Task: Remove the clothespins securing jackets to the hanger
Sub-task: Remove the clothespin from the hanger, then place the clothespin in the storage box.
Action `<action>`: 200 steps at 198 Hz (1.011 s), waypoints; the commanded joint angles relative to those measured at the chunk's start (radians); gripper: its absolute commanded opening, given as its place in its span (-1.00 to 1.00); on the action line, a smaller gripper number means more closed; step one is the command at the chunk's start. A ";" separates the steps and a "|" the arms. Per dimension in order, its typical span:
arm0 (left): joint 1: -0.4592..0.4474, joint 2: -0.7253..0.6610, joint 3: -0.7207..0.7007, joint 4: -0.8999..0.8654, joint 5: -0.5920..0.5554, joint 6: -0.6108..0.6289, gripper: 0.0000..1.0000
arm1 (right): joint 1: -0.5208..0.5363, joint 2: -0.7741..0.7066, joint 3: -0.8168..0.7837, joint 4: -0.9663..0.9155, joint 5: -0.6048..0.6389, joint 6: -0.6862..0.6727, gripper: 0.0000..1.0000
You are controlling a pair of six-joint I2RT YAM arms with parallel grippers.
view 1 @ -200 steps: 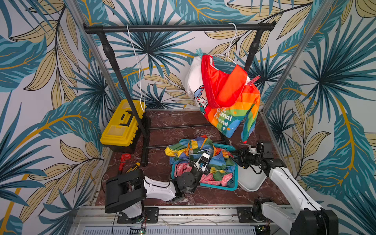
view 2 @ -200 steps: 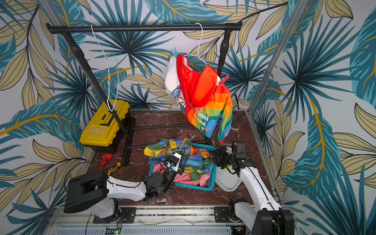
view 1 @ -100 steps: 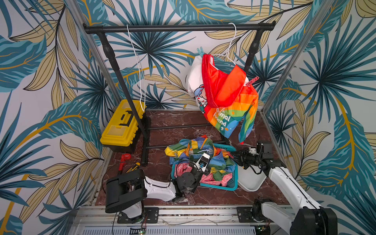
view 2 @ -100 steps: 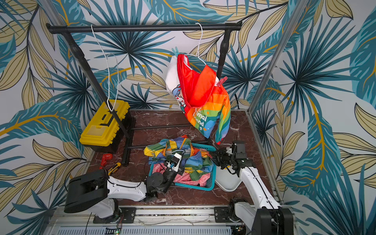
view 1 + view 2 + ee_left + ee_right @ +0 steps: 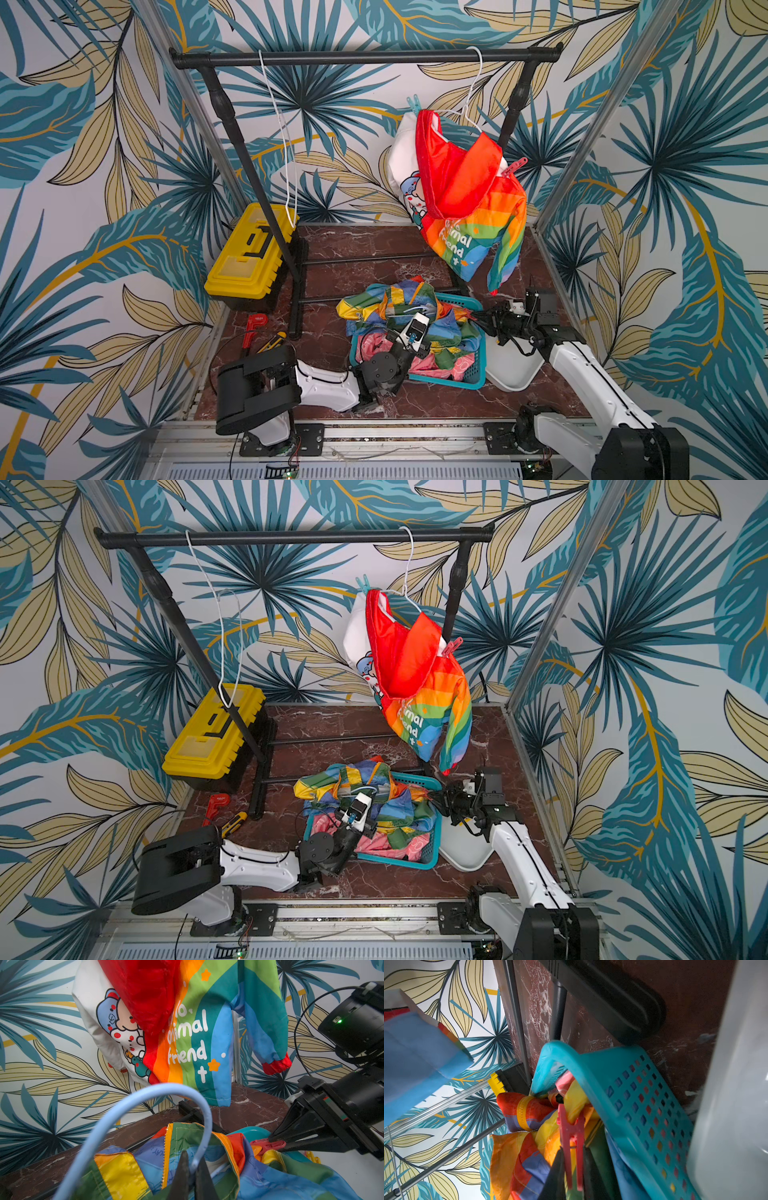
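Well, the right claw (image 5: 573,1151) is squeezed onto a red clothespin (image 5: 572,1126), with one finger on each side of it. The peg's tip is in the folds of the rainbow jacket (image 5: 415,307), which lies bunched up in the teal basket (image 5: 453,381) on the brown marble top. The left claw (image 5: 192,1157) is pinched tight on a light blue hanger (image 5: 145,1093) (its loop curves up out of that same jacket).

Up high, the black rail (image 5: 365,58) holds a white hanger (image 5: 473,95) with one more jacket on it. The jacket (image 5: 461,187) is red-hooded, rainbow on one side and white with cartoon prints (image 5: 405,166) on the other. A teal clothespin (image 5: 413,104) sits at the top of it. A pink clothespin (image 5: 514,164) sticks out by the hood on the other side. A bare hanger (image 5: 282,145) hangs by itself farther along the rail. A yellow toolbox (image 5: 245,257) sits beside the rack's leg.
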 commanded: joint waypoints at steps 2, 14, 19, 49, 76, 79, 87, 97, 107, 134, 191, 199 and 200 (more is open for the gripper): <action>-0.014 0.043 -0.015 -0.069 0.008 -0.036 -1.00 | -0.013 -0.032 0.006 -0.062 -0.006 -0.034 -1.00; -0.014 0.043 -0.013 -0.069 -0.001 -0.035 -1.00 | -0.023 -0.054 0.023 -0.108 0.004 -0.058 -1.00; -0.013 0.043 -0.012 -0.069 -0.005 -0.034 -1.00 | -0.029 -0.064 0.030 -0.128 0.011 -0.068 -1.00; -0.014 0.063 -0.009 -0.070 -0.035 -0.034 -1.00 | -0.049 -0.115 0.090 -0.264 0.065 -0.150 -1.00; -0.014 0.069 -0.004 -0.070 -0.041 -0.034 -1.00 | -0.070 -0.145 0.135 -0.352 0.098 -0.204 -1.00; -0.014 0.068 -0.004 -0.070 -0.042 -0.034 -1.00 | -0.075 -0.150 0.141 -0.365 0.106 -0.210 -1.00; -0.014 0.065 -0.003 -0.070 -0.046 -0.034 -1.00 | -0.087 -0.164 0.154 -0.398 0.129 -0.227 -1.00; -0.014 0.059 -0.003 -0.070 -0.048 -0.031 -1.00 | -0.112 -0.184 0.162 -0.436 0.165 -0.253 -1.00; -0.014 0.050 -0.004 -0.071 -0.046 -0.026 -1.00 | -0.170 -0.202 0.144 -0.455 0.165 -0.268 -1.00; -0.014 0.025 -0.007 -0.073 -0.047 -0.016 -1.00 | -0.342 -0.225 0.051 -0.415 0.125 -0.298 -1.00; -0.016 0.000 -0.012 -0.073 -0.046 -0.013 -1.00 | -0.477 -0.125 -0.087 -0.263 0.182 -0.309 -0.95; -0.016 -0.001 -0.012 -0.073 -0.049 -0.013 -1.00 | -0.480 -0.114 -0.081 -0.275 0.200 -0.321 -0.68; -0.016 -0.001 -0.012 -0.073 -0.051 -0.013 -1.00 | -0.480 -0.114 -0.080 -0.277 0.202 -0.323 -0.65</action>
